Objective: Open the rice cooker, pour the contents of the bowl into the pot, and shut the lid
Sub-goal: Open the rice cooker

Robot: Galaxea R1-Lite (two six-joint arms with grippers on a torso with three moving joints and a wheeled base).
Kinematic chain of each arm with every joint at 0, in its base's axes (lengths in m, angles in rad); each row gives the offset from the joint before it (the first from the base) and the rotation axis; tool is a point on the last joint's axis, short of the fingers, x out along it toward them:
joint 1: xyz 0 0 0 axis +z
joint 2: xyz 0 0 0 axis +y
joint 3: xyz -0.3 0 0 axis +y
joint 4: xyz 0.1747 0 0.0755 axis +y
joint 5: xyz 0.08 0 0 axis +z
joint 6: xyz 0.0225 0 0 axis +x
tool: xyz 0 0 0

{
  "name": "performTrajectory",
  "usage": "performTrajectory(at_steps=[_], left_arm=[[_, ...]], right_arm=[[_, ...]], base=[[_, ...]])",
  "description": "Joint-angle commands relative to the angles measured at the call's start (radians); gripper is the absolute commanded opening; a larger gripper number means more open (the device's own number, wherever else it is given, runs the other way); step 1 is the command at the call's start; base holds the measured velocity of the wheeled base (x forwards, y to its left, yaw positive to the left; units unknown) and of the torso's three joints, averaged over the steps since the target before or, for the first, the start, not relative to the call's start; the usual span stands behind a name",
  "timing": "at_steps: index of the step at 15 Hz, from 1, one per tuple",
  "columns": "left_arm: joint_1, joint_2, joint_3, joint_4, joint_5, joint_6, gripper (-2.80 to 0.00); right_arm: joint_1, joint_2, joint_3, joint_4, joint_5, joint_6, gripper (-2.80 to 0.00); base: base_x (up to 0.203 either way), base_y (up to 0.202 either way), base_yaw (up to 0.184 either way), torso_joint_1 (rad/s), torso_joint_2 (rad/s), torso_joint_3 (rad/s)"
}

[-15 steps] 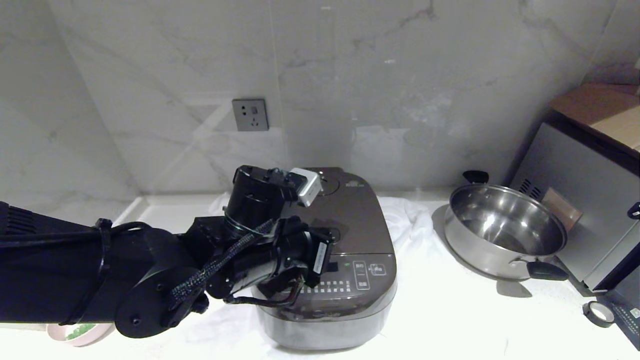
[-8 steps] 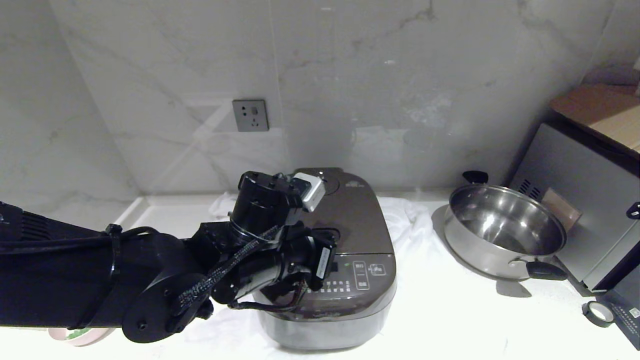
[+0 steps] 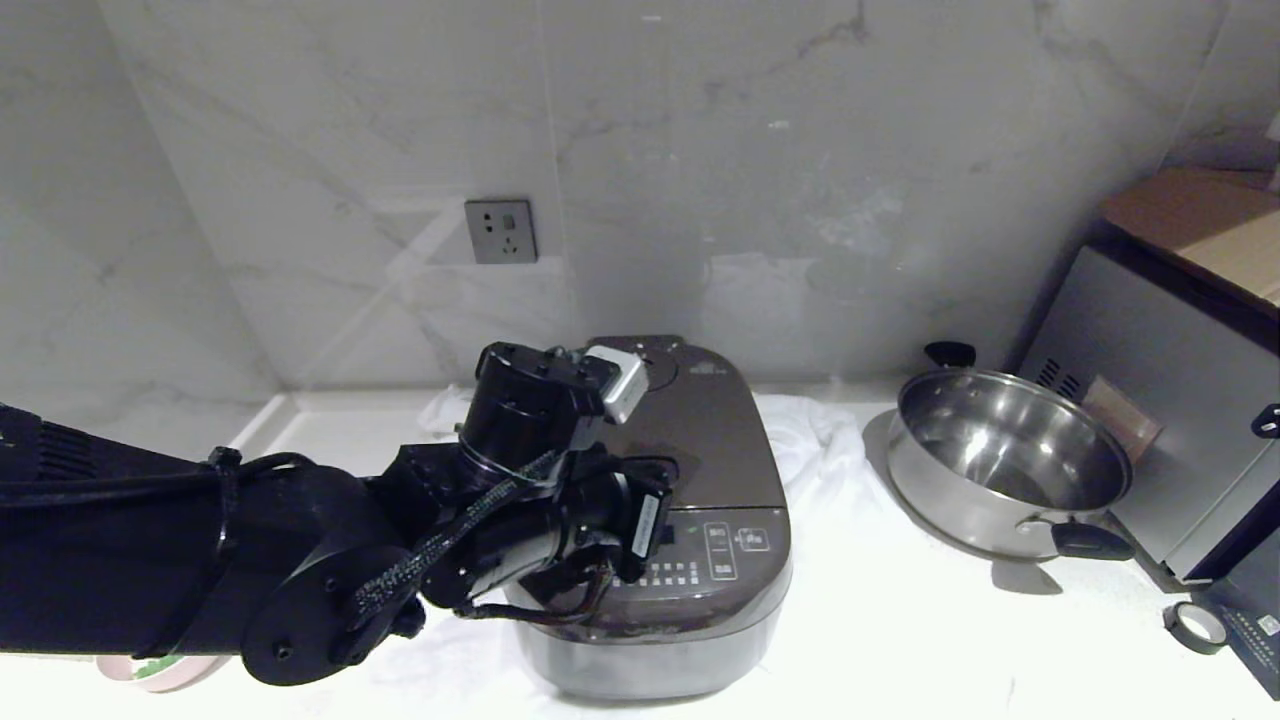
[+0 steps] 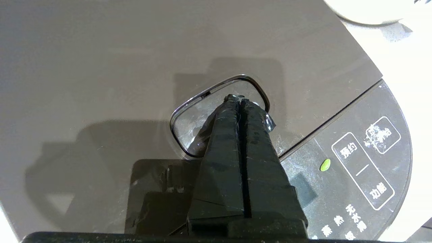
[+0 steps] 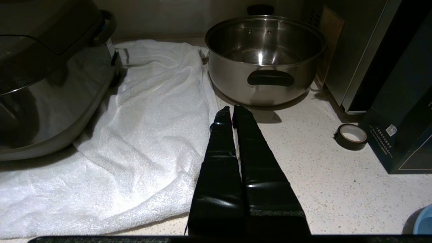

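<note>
The rice cooker (image 3: 720, 560) stands mid-counter on a white towel with its lid (image 3: 715, 430) down, so the pot is hidden. My left gripper (image 4: 239, 99) is shut with nothing in it, and its tips rest on the lid's oval button (image 4: 189, 126), just behind the button panel (image 4: 357, 175). In the head view the left wrist covers those fingers. The bowl (image 3: 150, 676) shows only as a pink rim with a sliver of its green contents (image 3: 152, 664), under my left arm at the front left. My right gripper (image 5: 232, 108) is shut and empty, high over the counter by the towel's edge.
A shiny steel pan (image 3: 1010, 460) with black handles stands right of the cooker. Past it are a grey appliance (image 3: 1150, 420), a dark box (image 5: 405, 118) and a tape roll (image 3: 1197, 627). The white towel (image 5: 135, 128) spreads under the cooker. A wall socket (image 3: 500, 229) is behind.
My left arm crept a little to the right over the lid in the first half second, hiding more of the bowl, and has held still since. The lid stays down.
</note>
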Motion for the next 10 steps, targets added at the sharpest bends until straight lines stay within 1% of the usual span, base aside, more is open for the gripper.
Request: performTrajectory(at_steps=[1, 5, 7, 10], left_arm=[[0.007, -0.039, 0.001, -0.005, 0.000, -0.004, -2.80], [0.032, -0.066, -0.020, -0.007, -0.001, -0.009, -2.80], [0.033, -0.077, -0.040, -0.007, -0.001, -0.041, -2.80], [0.047, -0.083, -0.049, -0.007, -0.002, -0.042, -2.80]], right_arm=[[0.000, 0.000, 0.000, 0.000, 0.000, 0.000, -2.80], [0.000, 0.000, 0.000, 0.000, 0.000, 0.000, -2.80], [0.000, 0.000, 0.000, 0.000, 0.000, 0.000, -2.80], [0.000, 0.000, 0.000, 0.000, 0.000, 0.000, -2.80]], base=[[0.000, 0.000, 0.000, 0.000, 0.00, 0.000], [0.000, 0.000, 0.000, 0.000, 0.00, 0.000], [0.000, 0.000, 0.000, 0.000, 0.00, 0.000], [0.000, 0.000, 0.000, 0.000, 0.00, 0.000]])
